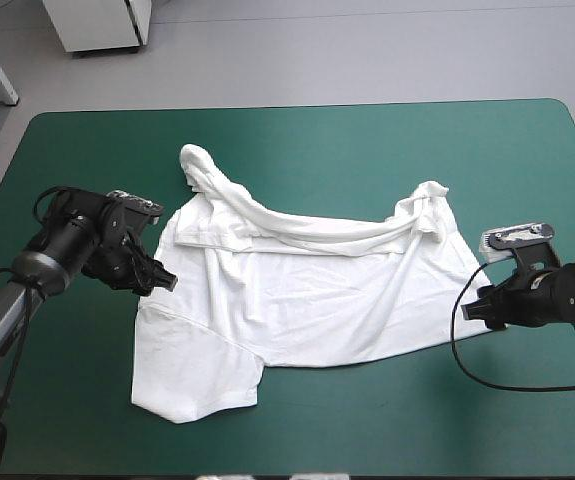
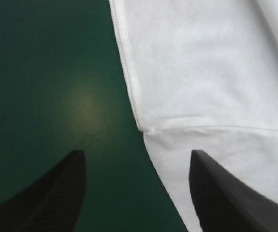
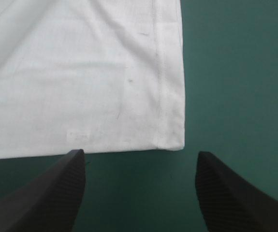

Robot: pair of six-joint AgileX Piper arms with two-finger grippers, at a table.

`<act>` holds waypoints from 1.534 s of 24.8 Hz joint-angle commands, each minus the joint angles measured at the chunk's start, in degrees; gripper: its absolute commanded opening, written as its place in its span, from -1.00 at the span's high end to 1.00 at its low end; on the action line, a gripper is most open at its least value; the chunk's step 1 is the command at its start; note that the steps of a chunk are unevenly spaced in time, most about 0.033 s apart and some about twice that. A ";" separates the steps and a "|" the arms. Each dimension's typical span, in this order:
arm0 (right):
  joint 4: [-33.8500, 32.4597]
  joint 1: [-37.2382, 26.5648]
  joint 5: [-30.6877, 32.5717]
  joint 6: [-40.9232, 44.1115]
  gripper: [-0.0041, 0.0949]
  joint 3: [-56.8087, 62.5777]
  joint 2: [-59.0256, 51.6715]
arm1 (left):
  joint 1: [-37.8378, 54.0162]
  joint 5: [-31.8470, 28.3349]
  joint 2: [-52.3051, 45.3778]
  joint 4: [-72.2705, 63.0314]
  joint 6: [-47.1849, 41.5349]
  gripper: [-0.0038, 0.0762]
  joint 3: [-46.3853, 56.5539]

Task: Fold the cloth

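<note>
L gripper is spread wide w/ nothing in it, sitting at the 9 o'clock side of the T-shirt. In your left wrist view one black finger is over white fabric and the other over the teal-green cover, and a seam meets the shirt's edge just ahead, btwn them. R gripper is also wide apart and empty, at the shirt's 4 o'clock corner. Its wrist view shows the hemmed corner just ahead of the gap, both fingers over bare cover. You've got the shirt lying mostly flat mid-table, a sleeve out at 7 o'clock and a bunched ridge running 11 to 2 o'clock along its far side.
</note>
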 commanded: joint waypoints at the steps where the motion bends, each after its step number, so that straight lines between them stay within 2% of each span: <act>1: -1.05 0.01 -1.82 0.12 -0.31 -1.45 -0.22 | 1.81 -2.04 1.83 -0.02 -0.92 -0.24 -1.28; 6: -1.22 0.01 -2.35 0.12 -0.31 -1.45 -0.22 | 5.53 -3.55 5.52 -4.88 -0.01 -0.24 -1.28; 12: -1.53 0.01 -2.45 0.12 -0.30 -1.45 -0.22 | 5.73 -4.05 8.27 -6.05 -0.01 -0.24 -1.25; 18: -7.07 0.01 -1.67 3.28 -0.30 -1.45 0.19 | 5.73 -6.19 9.63 -7.23 -0.01 -0.24 2.76; 22: -8.13 0.01 -1.67 3.51 -0.30 -1.45 2.82 | 5.73 -7.96 9.63 -9.49 1.48 -0.20 5.71; 23: -8.00 0.01 -1.67 3.51 -0.30 -1.45 3.56 | 5.73 -8.07 9.63 -10.14 1.69 -0.16 6.09; 25: -7.65 0.01 -1.94 3.51 -0.30 -1.45 5.88 | 5.73 -8.07 9.63 -12.30 3.11 0.10 6.85; 26: -7.60 0.01 -2.04 3.51 -0.30 -1.45 7.41 | 5.73 -8.23 9.63 -13.45 4.29 0.38 6.85; 27: -7.13 0.01 -2.04 3.51 -0.30 -1.45 8.13 | 5.73 -8.60 9.63 -14.22 4.57 0.53 6.85; 28: -6.57 0.01 -2.04 3.51 -0.30 -1.45 9.58 | 5.73 -8.85 9.63 -14.57 4.57 0.81 6.85; 29: -6.57 0.01 -2.16 3.51 -0.30 -1.45 10.14 | 5.73 -8.97 9.63 -14.57 4.57 0.93 6.85; 38: -6.69 0.01 -4.60 2.89 -0.26 -1.45 21.17 | 5.73 -7.98 9.63 -15.03 6.78 0.93 6.85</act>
